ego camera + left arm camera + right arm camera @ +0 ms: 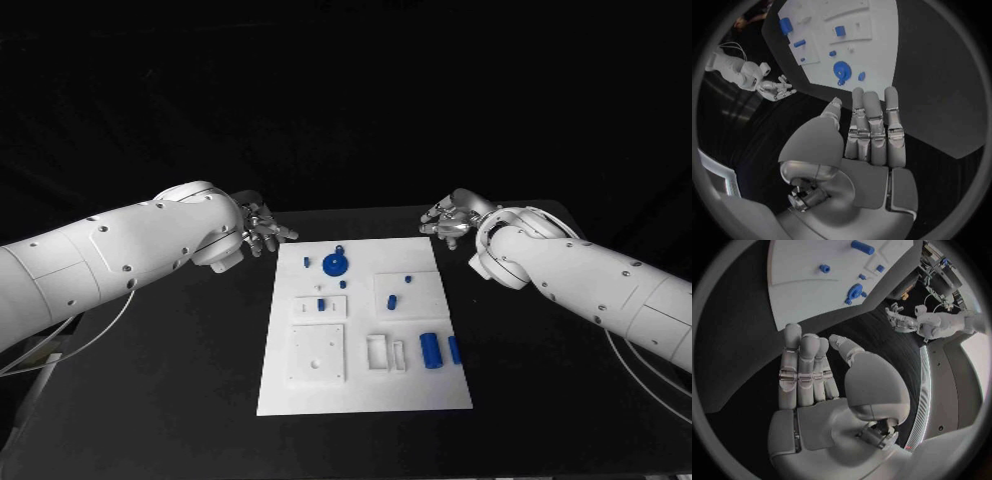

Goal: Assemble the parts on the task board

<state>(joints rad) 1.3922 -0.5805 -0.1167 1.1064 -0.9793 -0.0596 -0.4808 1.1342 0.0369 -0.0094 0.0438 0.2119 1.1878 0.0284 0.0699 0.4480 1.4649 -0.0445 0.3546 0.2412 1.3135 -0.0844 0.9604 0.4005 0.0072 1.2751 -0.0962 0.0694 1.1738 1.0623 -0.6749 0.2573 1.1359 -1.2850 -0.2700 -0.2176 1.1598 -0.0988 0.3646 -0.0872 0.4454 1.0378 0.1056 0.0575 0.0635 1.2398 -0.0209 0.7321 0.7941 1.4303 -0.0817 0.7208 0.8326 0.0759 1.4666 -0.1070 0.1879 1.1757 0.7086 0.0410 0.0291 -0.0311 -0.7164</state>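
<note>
Blue parts (431, 348) scattered, seemingly loose, across task board (361, 390).

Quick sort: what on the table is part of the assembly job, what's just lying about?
Job:
task board
round blue part
blue cylinder part
small blue pieces
left robot hand, empty
right robot hand, empty

Lying about:
nothing besides the black table

The white board (365, 330) lies flat mid-counter. Small blue parts rest on it: a round disc (335, 264) near its far edge, two cylinders on their sides by its right edge.
</note>
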